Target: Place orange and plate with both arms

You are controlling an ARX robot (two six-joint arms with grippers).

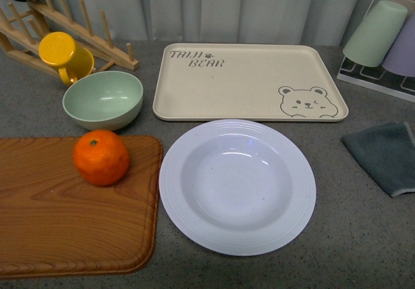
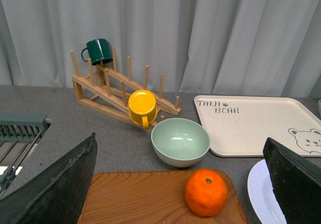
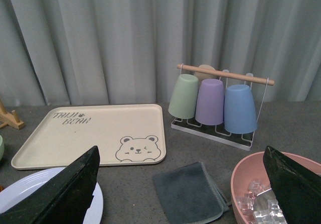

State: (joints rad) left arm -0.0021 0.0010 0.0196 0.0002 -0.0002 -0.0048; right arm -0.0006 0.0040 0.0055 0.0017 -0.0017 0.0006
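- The left hand is spread wide and holds nothing. It hangs above the near end of the wooden cutting board.
- The orange sits just ahead of it, inside the span of the fingers and nearer the finger on the plate's side.
- The right hand is also spread and empty. The white plate shows only as an edge beside one finger, so it lies off-centre from this hand.
- In the front view the orange rests on the board's far right corner, left of the plate, which lies flat on the desk.
- Judged by sides, the left arm suits the orange and the right arm suits the plate.
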